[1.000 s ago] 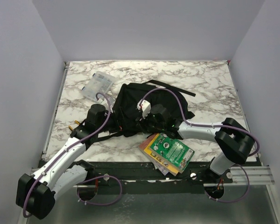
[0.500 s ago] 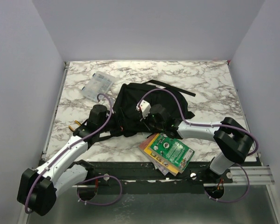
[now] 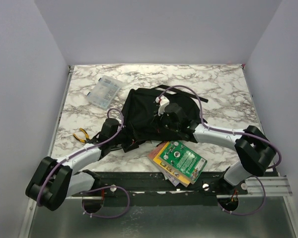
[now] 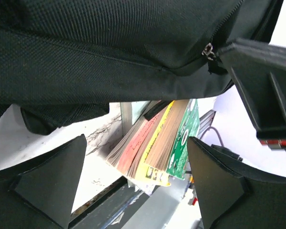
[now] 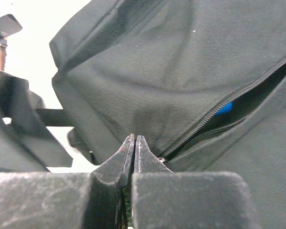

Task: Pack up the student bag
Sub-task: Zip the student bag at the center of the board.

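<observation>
Top view: the bag (image 3: 141, 111) lies mid-table (image 3: 223, 94), slumped, with a strap trailing off its far right side. The case (image 3: 104, 92) is close beside its far left corner, the pliers (image 3: 81, 135) sit near the left edge, and the books (image 3: 179, 159) are stacked at the near edge, just beside the bag's near right corner. The left gripper (image 3: 124, 140) is at the bag's near left edge. The right gripper (image 3: 163, 123) is over the bag's middle, on top of the fabric. Finger state can't be read from this view. Left wrist view: the left gripper (image 4: 136, 140) is spread wide, with both fingers (image 4: 47, 186) far apart and nothing between them in contact. The bag (image 4: 109, 47) fills the top of the view, above and beyond the fingertips, its lower edge raised off the table. A zipper pull (image 4: 209, 50) shows at the upper right. The books (image 4: 157, 148) show through the gap under the bag, spines fanned, lined up between the two fingers but farther off. Right wrist view: the right gripper (image 5: 134, 139) is clenched, fingers (image 5: 117, 164) pressed together with only a hairline slit. The tips are right at the bag (image 5: 148, 62), at the low end of its zipper (image 5: 214, 114). Can't tell whether any fabric or a pull is pinched. The zipper runs up to the right and is partly parted, with a blue item (image 5: 224, 108) showing inside.
</observation>
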`<action>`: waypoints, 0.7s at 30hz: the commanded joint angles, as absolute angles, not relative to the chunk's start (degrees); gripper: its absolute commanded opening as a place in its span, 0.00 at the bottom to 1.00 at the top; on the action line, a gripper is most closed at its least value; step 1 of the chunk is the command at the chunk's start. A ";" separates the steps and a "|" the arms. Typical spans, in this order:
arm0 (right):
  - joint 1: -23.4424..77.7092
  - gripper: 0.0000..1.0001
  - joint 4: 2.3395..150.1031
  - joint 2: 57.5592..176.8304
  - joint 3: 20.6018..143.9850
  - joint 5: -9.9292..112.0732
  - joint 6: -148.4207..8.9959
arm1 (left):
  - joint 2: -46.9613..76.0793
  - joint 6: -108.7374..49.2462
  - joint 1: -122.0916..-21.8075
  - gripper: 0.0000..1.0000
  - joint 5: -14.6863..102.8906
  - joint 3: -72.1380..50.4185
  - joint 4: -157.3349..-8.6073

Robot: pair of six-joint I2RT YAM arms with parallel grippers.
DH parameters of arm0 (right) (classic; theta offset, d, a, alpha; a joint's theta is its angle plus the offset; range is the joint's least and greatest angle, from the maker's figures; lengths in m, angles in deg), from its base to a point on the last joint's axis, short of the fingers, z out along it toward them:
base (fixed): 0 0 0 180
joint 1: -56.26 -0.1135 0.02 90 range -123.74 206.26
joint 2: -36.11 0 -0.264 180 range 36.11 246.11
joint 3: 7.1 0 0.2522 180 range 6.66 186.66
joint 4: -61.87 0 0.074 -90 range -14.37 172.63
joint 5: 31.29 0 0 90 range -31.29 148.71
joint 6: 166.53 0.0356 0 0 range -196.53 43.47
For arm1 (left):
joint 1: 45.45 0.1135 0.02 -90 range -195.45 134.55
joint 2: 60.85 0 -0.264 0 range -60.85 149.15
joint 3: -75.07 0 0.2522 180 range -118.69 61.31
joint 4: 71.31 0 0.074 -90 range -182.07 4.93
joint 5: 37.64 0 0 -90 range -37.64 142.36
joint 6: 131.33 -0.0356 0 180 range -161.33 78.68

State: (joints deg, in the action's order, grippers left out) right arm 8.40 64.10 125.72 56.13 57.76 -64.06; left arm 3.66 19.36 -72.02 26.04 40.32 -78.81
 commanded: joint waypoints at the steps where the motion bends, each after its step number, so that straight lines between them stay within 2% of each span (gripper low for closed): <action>1: 8.99 0.00 66.39 127.17 59.60 51.27 -51.44 | 8.36 29.39 -72.24 0.88 25.75 40.42 -68.26; 6: 9.24 0.00 63.79 128.29 60.11 47.93 -48.61 | 15.24 34.07 -72.69 0.88 27.42 38.34 -67.67; 10: 9.26 0.00 67.90 128.01 61.03 53.24 -49.90 | 18.76 36.57 -73.04 0.82 29.54 37.49 -67.33; 14: 9.23 0.00 72.53 128.14 62.92 55.72 -50.78 | 19.03 37.67 -73.74 0.63 37.14 37.95 -66.89; 19: 9.24 0.00 75.52 126.89 63.39 55.94 -45.66 | 17.73 37.72 -74.98 0.65 45.41 38.11 -66.19; 21: 9.22 0.00 74.86 126.14 62.40 56.23 -44.65 | 18.19 38.00 -74.96 0.59 46.72 38.06 -66.03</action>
State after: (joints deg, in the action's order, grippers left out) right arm 9.45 72.60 127.86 61.99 55.12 -48.74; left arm 18.55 36.89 -74.81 37.07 38.63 -68.74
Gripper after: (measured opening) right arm 0.007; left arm 0.648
